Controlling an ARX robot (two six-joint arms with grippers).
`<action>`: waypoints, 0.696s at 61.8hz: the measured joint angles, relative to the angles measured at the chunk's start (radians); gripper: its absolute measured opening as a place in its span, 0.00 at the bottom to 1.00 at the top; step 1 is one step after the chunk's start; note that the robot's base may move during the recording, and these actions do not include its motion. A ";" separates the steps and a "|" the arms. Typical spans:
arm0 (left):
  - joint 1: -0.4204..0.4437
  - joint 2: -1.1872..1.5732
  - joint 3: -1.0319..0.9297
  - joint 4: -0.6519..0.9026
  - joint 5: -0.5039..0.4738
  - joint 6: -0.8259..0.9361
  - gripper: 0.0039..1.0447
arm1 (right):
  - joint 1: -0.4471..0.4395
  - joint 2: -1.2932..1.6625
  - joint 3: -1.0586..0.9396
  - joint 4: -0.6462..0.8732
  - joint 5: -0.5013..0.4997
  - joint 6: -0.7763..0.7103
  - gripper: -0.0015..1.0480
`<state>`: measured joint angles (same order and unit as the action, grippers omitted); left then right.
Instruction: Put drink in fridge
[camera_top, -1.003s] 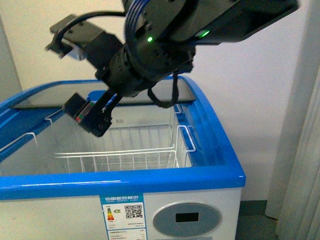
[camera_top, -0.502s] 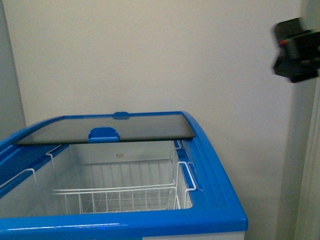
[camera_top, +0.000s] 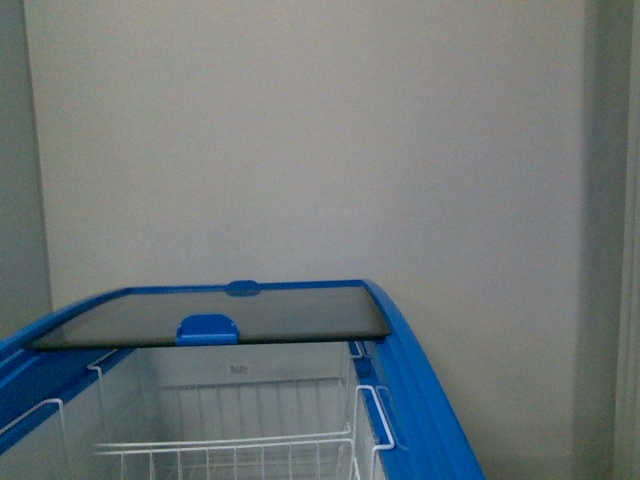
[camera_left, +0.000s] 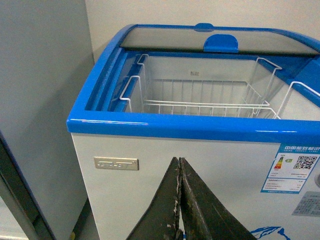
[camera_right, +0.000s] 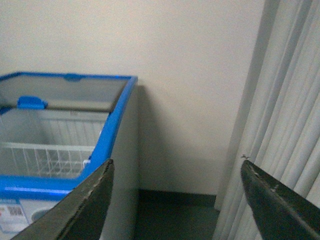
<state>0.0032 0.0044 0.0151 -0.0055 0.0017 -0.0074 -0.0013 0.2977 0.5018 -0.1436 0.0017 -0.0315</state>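
The fridge (camera_top: 420, 400) is a white chest cooler with a blue top rim. Its glass lid (camera_top: 210, 318) is slid back, and the white wire basket (camera_top: 230, 455) inside shows. The fridge also shows in the left wrist view (camera_left: 150, 125) and the right wrist view (camera_right: 115, 125). The drink is not in view. My left gripper (camera_left: 179, 162) is shut and empty, in front of the fridge's white front wall. My right gripper (camera_right: 177, 167) is open and empty, to the right of the fridge, facing the wall corner. Neither arm shows in the front view.
A plain wall (camera_top: 320, 140) stands behind the fridge. A pale curtain (camera_right: 280, 100) hangs to the right of it. A grey cabinet side (camera_left: 40, 100) stands close to the fridge's left side. A dark floor strip (camera_right: 175, 215) lies between fridge and curtain.
The right arm, which stretched across the open fridge, has swung off to the right and out of the front view. The front view has tilted upward; the fridge sits lower in it.
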 joint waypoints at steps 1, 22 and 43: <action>0.000 0.000 0.000 0.000 0.000 0.000 0.02 | 0.000 -0.006 -0.017 0.006 -0.003 0.001 0.70; 0.000 0.000 0.000 0.000 0.000 0.000 0.02 | 0.000 -0.144 -0.309 0.097 -0.003 0.017 0.03; 0.000 0.000 0.000 0.000 -0.001 0.000 0.02 | 0.000 -0.212 -0.408 0.125 -0.003 0.020 0.03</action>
<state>0.0029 0.0044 0.0151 -0.0055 0.0010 -0.0074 -0.0010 0.0860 0.0940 -0.0185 -0.0010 -0.0116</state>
